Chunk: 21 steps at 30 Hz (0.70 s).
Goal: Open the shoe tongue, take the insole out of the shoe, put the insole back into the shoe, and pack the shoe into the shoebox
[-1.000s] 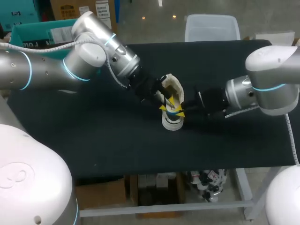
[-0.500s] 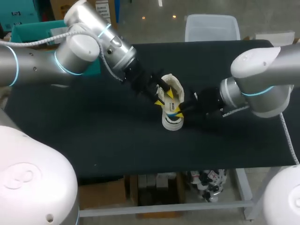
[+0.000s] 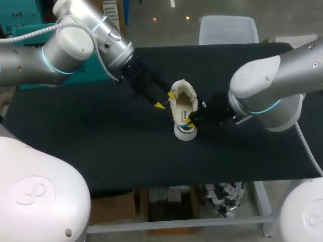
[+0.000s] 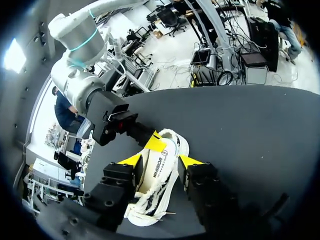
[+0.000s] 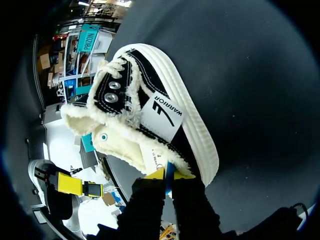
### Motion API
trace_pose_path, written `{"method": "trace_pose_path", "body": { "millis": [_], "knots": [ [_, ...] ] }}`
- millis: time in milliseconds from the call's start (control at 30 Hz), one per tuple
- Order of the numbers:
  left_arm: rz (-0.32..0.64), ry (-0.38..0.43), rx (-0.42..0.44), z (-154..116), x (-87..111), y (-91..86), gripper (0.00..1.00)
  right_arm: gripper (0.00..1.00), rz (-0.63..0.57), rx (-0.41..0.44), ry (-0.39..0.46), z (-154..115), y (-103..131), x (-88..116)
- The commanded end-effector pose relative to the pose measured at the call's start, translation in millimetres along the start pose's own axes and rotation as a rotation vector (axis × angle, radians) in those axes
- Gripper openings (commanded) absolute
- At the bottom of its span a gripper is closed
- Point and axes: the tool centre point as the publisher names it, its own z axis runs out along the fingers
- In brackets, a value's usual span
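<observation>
The shoe (image 3: 182, 107) stood on the table (image 3: 101, 141), tongue apparently opened; the left claw (image 3: 165, 100) hung apart beside the shoe; the right claw (image 3: 190, 124) pinched a blue strip (image 5: 169, 182) at the shoe's rim, probably the insole; removal, refitting and boxing remained.

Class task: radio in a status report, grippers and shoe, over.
Left gripper open, beside shoe. Right gripper shut on shoe's heel rim. No obstruction seen.

A matte black surface (image 3: 101, 151) runs from left to right, evenly lit from near edge to far.
</observation>
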Motion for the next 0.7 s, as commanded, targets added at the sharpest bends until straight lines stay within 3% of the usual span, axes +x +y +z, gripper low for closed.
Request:
{"method": "trace_pose_path", "body": {
  "millis": [33, 67, 100, 167, 233, 700],
  "knots": [
    [-0.177, 0.019, -0.077, -30.1, 7.7, -16.3, 0.81, 0.00, -0.005, -0.112, -0.119, 9.9, -1.5, 1.8],
    [-0.241, 0.021, -0.087, -34.8, 9.1, -17.7, 0.96, 0.00, -0.009, -0.126, -0.133, 11.1, -0.6, 1.3],
    [-0.308, 0.043, -0.100, -40.2, 11.7, -18.7, 1.00, 0.00, -0.012, -0.130, -0.139, 12.2, 0.0, 1.0],
    [-0.409, 0.193, -0.269, -48.6, 16.6, -23.1, 1.00, 0.00, -0.019, -0.152, -0.160, 14.4, 1.1, 0.7],
    [-0.360, 0.285, -0.320, -64.0, 22.8, -38.4, 1.00, 0.00, -0.024, -0.158, -0.166, 14.7, 1.3, 0.7],
    [-0.360, 0.285, -0.320, -64.0, 22.8, -38.4, 1.00, 0.00, -0.057, -0.165, -0.153, 16.4, 6.9, 1.7]
  ]
}}
